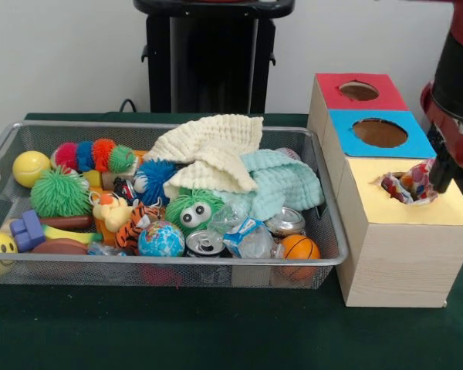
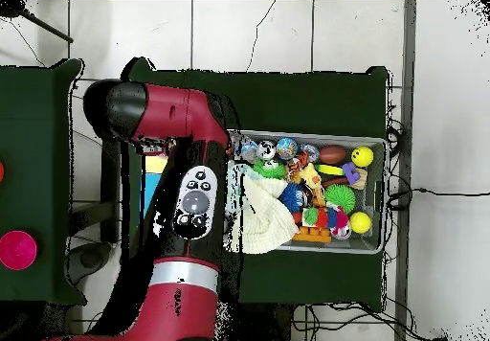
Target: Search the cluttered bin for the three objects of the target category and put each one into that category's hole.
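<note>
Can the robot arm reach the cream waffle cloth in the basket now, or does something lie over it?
Probably yes. The cream cloth lies on top of the toys in the basket, with nothing over it. The gripper is over the yellow box, beside the dotted cloth.

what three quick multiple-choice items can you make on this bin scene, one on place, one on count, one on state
1. Where does the white polka-dot cloth sit?
A. in the round hole of the yellow-topped wooden box
B. in the red-topped box
C. on the green table

2. How many drink cans show in the silver wire mesh bin?
A. none
B. two
C. five

3. How does the cream-yellow waffle cloth lie?
A. neatly folded beside the bin
B. hanging out of the blue-topped box
C. draped loosely on the toys in the bin

Key: 1 A, it bunches in that hole's mouth; 2 B, two can tops show near the bin's front; 3 C, it sprawls over the pile.
</note>
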Controlling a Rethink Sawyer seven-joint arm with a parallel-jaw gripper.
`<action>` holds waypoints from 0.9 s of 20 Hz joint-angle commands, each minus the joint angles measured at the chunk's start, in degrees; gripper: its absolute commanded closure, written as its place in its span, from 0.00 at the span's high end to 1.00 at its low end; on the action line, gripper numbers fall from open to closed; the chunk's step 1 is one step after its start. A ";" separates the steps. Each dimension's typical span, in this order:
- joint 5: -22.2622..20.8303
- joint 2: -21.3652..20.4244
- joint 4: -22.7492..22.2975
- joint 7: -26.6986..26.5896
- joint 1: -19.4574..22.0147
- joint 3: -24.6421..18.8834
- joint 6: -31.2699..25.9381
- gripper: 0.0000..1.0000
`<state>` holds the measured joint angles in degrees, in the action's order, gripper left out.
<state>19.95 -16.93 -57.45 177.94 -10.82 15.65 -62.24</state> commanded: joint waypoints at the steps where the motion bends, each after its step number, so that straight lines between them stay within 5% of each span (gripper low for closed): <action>1: 3.02 4.66 -0.99 20.31 -1.82 0.42 3.60 0.00; 11: 4.94 -0.98 -13.88 10.68 -1.16 -0.80 11.93 0.00; 18: 4.85 -3.24 -17.58 7.20 -0.07 -0.94 13.70 0.00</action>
<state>23.86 -18.66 -64.99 178.93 -13.49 17.10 -51.91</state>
